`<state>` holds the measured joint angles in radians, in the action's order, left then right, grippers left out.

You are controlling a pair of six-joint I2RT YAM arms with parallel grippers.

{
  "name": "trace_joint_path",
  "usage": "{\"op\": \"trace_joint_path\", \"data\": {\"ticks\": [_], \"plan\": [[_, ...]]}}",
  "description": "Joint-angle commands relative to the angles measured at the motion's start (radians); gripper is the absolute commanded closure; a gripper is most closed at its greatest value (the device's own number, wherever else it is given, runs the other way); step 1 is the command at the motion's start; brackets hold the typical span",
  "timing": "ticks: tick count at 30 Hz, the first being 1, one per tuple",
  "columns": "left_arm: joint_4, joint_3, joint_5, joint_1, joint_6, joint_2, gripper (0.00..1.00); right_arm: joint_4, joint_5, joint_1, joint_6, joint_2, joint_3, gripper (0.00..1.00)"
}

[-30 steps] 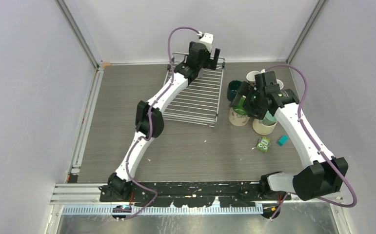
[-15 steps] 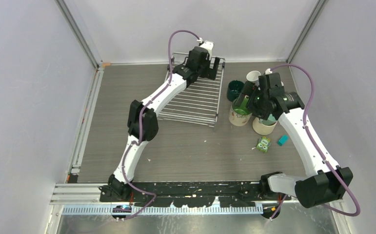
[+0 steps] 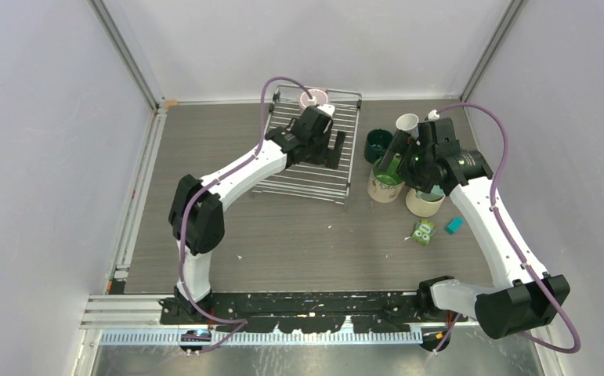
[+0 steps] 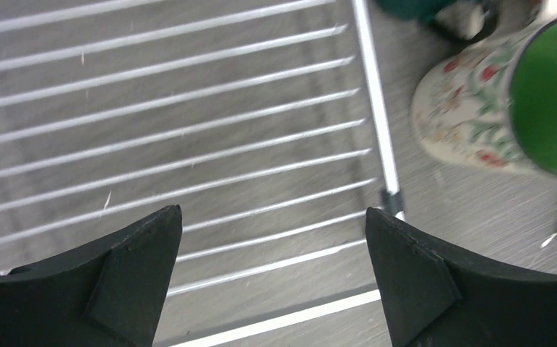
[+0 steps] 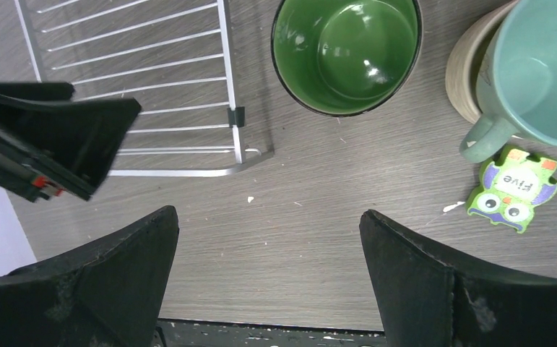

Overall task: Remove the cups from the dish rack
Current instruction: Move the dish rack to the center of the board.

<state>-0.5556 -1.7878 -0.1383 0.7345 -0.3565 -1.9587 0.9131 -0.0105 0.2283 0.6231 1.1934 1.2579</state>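
Both arms reach forward, elbows bent. The left gripper (image 4: 271, 217) has its fingers (image 4: 127, 282) spread wide, nothing between them. The right gripper (image 5: 268, 213) likewise, wrist pitched downward.

**A wood-grain table boxed in by pale walls**

You look down on a table (image 3: 298, 235) with a dark grey wood-grain top, flecked with a few white crumbs (image 5: 251, 199). A pale left wall (image 3: 40, 157), far wall (image 3: 306, 39) and right wall (image 3: 576, 157) close it in. A metal post (image 3: 126, 55) stands in each far corner. A left rail (image 3: 138, 188) and a near rail (image 3: 126, 311) edge the table. The light is soft and even.
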Motion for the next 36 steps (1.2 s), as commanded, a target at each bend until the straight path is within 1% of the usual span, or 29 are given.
{"op": "trace_joint_path", "data": {"ticks": [1, 8, 14, 27, 36], "plan": [[-0.061, 0.069, -0.014, -0.010, -0.027, 0.077, 0.00, -0.051, -0.038, 0.006, 0.011, -0.002, -0.015, 0.00], [-0.182, 0.045, 0.042, -0.010, -0.020, 0.018, 0.00, -0.064, -0.051, 0.006, 0.023, -0.013, -0.031, 0.00], [-0.288, 0.048, 0.120, -0.010, -0.005, -0.017, 0.00, -0.069, -0.058, 0.005, 0.028, -0.023, -0.041, 0.00], [-0.419, 0.159, 0.232, -0.011, 0.052, 0.034, 0.00, -0.095, -0.082, 0.005, 0.033, -0.021, -0.053, 0.00], [-0.484, 0.268, 0.198, -0.010, 0.067, 0.101, 0.00, -0.119, -0.099, 0.006, 0.039, -0.016, -0.071, 0.00]]}}
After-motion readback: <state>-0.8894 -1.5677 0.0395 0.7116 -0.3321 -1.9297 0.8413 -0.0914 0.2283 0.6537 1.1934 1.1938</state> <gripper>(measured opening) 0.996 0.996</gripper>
